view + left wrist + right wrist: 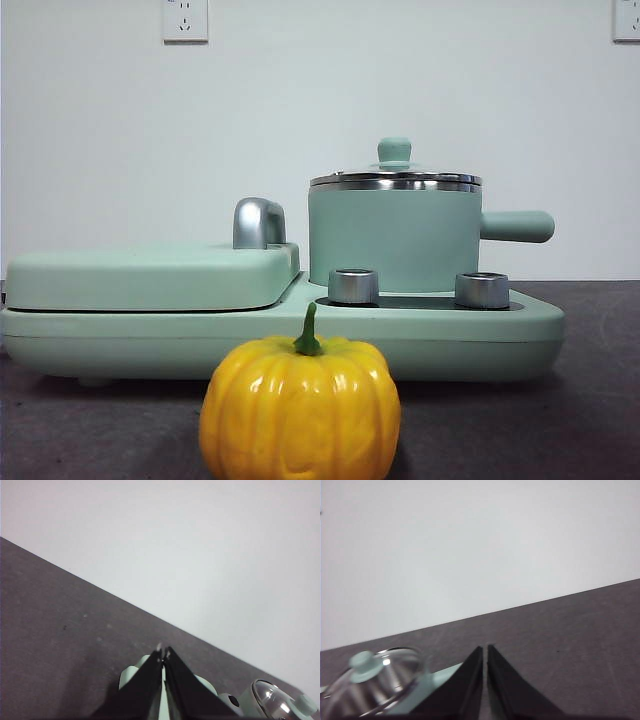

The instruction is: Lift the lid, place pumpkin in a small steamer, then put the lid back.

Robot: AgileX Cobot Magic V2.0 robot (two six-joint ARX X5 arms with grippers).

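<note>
We see open air above the lid [395,181], whose knob [394,152] stands clear of everything. The small steamer [392,238] has free space on its handle [516,226] side; on its other side a steel handle and the flat griddle cover [150,276] crowd in. The pumpkin [300,408] sits alone on the dark table [560,420] (nothing touching it), open above and on both flanks.
</note>
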